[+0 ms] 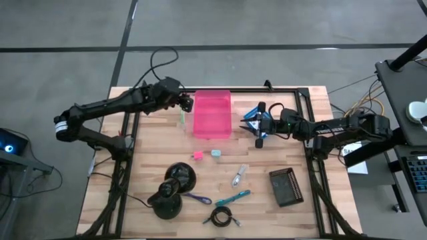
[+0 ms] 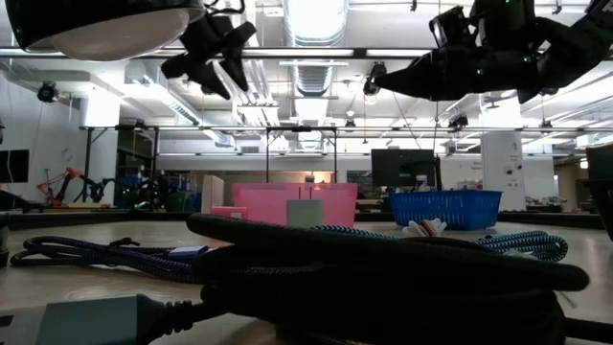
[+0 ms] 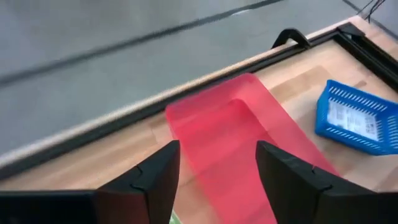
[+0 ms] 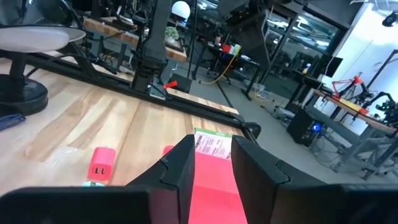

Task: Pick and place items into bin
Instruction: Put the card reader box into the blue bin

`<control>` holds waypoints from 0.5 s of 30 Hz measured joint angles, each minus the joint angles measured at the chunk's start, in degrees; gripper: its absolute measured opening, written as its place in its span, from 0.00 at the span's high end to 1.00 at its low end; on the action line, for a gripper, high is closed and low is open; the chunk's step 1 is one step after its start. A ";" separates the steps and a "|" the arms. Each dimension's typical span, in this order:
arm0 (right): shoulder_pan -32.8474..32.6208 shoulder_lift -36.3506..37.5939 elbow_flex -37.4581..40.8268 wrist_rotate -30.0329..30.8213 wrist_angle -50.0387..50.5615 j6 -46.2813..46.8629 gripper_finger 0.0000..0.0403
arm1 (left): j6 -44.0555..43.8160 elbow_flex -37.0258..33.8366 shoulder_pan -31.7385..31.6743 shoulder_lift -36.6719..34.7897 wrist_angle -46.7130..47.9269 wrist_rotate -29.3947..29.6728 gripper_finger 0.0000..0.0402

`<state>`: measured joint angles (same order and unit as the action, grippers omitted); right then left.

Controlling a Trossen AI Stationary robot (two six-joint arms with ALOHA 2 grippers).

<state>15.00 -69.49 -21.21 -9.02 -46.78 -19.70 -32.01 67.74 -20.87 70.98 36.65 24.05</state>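
Both arms are up near the translucent pink plastic bin [image 1: 212, 115], which sits toward twelve o'clock on the wooden desk [image 1: 133, 187]. The left end effector [image 1: 187, 103] hovers just off the bin's nine o'clock wall, fingers [image 3: 155, 177] spread and holding nothing, tipped down over the rim. That arm reaches in long and high from the nine o'clock edge. The right end effector [image 1: 259, 127] hangs at the bin's three o'clock side, beside a blue mesh basket [image 3: 357, 118]; its fingers [image 4: 180, 165] stand apart with nothing between them, aimed across the bin.

Most of the items lie loose toward six o'clock. A small pink cube [image 1: 197, 155] and a pale teal cube [image 1: 216, 153] sit just apart below the bin. They look light and rigid, so squeeze flat faces. The flat green-edged packet [image 1: 181, 119] rests along the bin's nine o'clock wall; slim, so pinch mid-length. A silver metal piece [image 1: 239, 175], a bundled teal cable [image 1: 235, 197] and a bundled purple cable [image 1: 197, 198] lie lower down; grip those at the middle. The black coiled cable [image 1: 222, 216] is floppy, so grab across the bundle.
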 joint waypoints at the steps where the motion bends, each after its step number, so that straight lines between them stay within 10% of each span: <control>1: 0.01 0.00 0.02 0.00 0.07 0.00 0.78 | -0.56 -0.30 -0.09 0.00 -0.02 -0.12 0.51; 15: 0.00 -0.02 0.15 0.02 3.49 0.17 0.79 | -0.48 -1.75 -0.99 10.97 0.76 3.73 0.51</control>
<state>15.00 -69.52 -21.06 -8.99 -43.29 -19.53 -32.50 66.00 -21.86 81.95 37.42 27.78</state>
